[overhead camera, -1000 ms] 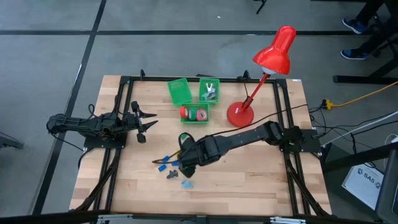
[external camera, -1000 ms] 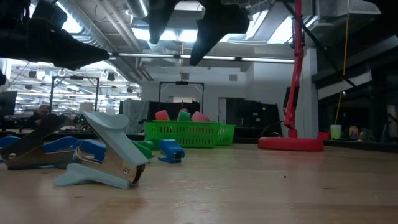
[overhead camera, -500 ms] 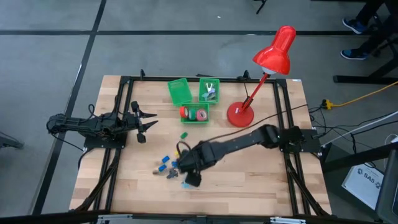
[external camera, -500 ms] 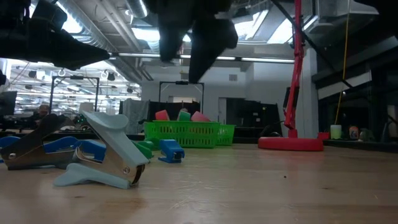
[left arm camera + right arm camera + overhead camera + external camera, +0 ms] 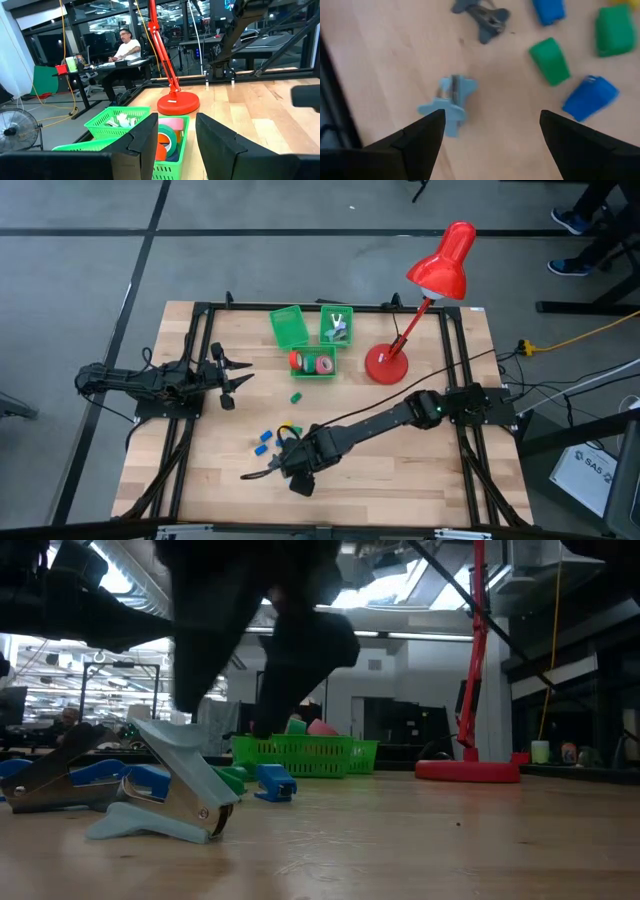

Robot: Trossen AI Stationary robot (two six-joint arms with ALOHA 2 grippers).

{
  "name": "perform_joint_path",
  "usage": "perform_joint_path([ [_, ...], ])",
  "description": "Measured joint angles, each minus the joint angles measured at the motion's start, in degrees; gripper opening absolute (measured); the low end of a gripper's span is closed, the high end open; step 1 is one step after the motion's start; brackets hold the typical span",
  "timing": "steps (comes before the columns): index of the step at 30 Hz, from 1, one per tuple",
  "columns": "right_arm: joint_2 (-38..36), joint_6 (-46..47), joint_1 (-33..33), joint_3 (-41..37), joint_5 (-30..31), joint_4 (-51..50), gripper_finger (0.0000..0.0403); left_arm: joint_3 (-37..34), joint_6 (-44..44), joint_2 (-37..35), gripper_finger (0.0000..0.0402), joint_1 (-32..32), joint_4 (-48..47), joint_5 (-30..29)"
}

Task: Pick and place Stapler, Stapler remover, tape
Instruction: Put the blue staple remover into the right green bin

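Left gripper (image 5: pixel 228 383): it waits well left of the three green baskets, over the wooden table (image 5: pixel 420 480); in its wrist view a gap shows between the two fingers and nothing is between them, so it looks about half open and empty.
Left green plastic mesh basket (image 5: pixel 288 326): it looks empty in the high view.
Front green basket (image 5: pixel 327 373): it holds the small ring-shaped tape rolls in red-orange, green and pink (image 5: pixel 311 362); by my judgement the tape part is done or nearly done.
Right green basket (image 5: pixel 337 326): it holds pale claw-like pieces (image 5: pixel 339 330), probably staple removers already placed.
Loose pieces: small blocky blue staplers (image 5: pixel 264 440) and a green one (image 5: pixel 296 396) lie on the table in front of the baskets.
Pale teal claw-shaped staple remover (image 5: pixel 449 102): it lies on the table just under the right gripper, not grasped.
Right gripper (image 5: pixel 290 463): it hangs low, well in front of the baskets, fingers spread wide and empty.
Left to do: I judge that the staplers and at least this remover wait for placing.
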Motion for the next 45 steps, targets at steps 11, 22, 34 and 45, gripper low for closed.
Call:
perform_joint_path([
  [11, 0.61, -1.13, 1.07, 0.03, -1.45, -3.75, 0.033, 0.01, 0.01, -0.01, 0.0128, 0.0, 0.07, 0.0],
  [22, 0.33, -4.3, 1.06, 0.02, -4.41, -1.89, 0.033, 0.0, -0.01, -0.01, 0.0128, -0.01, 0.0, 0.0],
  [34, 0.57, -3.01, 0.81, 0.02, -9.44, 1.8, 0.033, 0.0, 0.01, -0.02, 0.0127, 0.01, 0.05, 0.0],
  [45, 0.67, -8.99, -0.46, 0.02, -8.92, 2.0, 0.033, 0.0, 0.01, -0.01, 0.0128, 0.0, 0.12, 0.0],
])
